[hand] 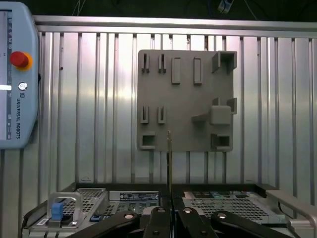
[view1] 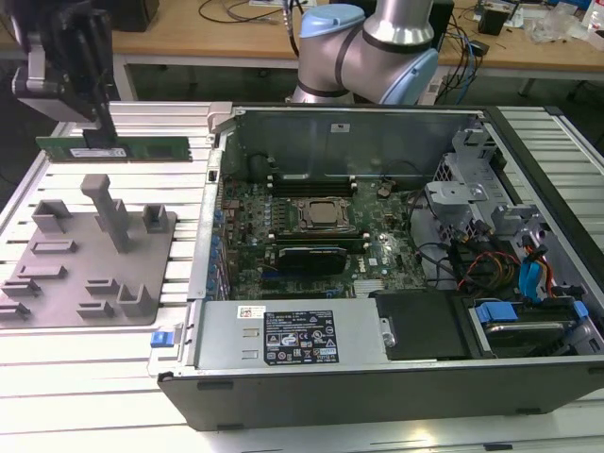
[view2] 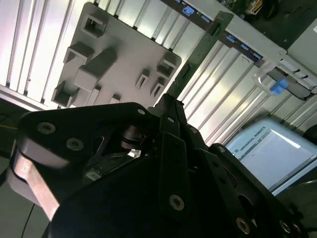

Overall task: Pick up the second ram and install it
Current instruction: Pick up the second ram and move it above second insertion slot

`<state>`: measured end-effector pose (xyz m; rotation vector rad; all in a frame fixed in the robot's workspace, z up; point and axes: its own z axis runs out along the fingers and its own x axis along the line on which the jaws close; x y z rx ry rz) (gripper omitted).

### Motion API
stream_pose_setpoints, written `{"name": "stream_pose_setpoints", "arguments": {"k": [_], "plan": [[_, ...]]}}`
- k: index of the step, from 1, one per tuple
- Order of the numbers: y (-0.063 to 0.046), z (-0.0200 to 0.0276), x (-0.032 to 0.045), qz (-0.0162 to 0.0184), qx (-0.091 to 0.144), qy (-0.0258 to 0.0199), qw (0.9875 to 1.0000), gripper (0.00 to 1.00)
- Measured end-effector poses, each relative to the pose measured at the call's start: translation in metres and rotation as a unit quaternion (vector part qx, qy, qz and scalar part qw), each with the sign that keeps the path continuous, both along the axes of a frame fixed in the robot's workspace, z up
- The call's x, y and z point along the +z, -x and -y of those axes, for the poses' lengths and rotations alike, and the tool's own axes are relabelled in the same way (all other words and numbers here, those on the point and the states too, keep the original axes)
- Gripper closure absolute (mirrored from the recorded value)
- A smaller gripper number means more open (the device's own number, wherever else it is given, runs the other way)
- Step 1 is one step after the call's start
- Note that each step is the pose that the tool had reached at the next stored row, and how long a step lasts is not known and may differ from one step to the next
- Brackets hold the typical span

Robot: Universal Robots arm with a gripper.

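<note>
Above the ribbed table [view1: 75,359], the ram [view1: 151,148] is clamped by the gripper [view1: 99,140], held level near the fixture [view1: 66,255]. Its long axis appears parallel to the slots [view1: 311,177], which are found well apart toward the exterior view's right.

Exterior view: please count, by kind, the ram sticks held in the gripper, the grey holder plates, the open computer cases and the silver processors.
second ram, held in the gripper: 1
grey holder plate: 1
open computer case: 1
silver processor: 1
Total: 4
</note>
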<state>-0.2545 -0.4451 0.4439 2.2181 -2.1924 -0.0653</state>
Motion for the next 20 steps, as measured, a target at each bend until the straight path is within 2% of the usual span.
{"name": "stream_pose_setpoints", "arguments": {"k": [5, 11, 13, 16, 18, 20], "plan": [[-0.018, 0.0, 0.0, 0.0, 0.0, 0.0, 1.0, 0.91], [-0.068, 0.0, 0.0, 0.0, 0.0, 0.0, 1.0, 0.91], [-0.09, 0.0, 0.0, 0.0, 0.0, 0.0, 1.0, 0.91], [-0.111, 0.0, 0.0, 0.0, 0.0, 0.0, 1.0, 0.91], [-0.119, 0.0, 0.0, 0.0, 0.0, 0.0, 1.0, 0.91], [-0.134, 0.0001, 0.0, -0.0001, 0.0, 0.0, 1.0, 0.91]]}}
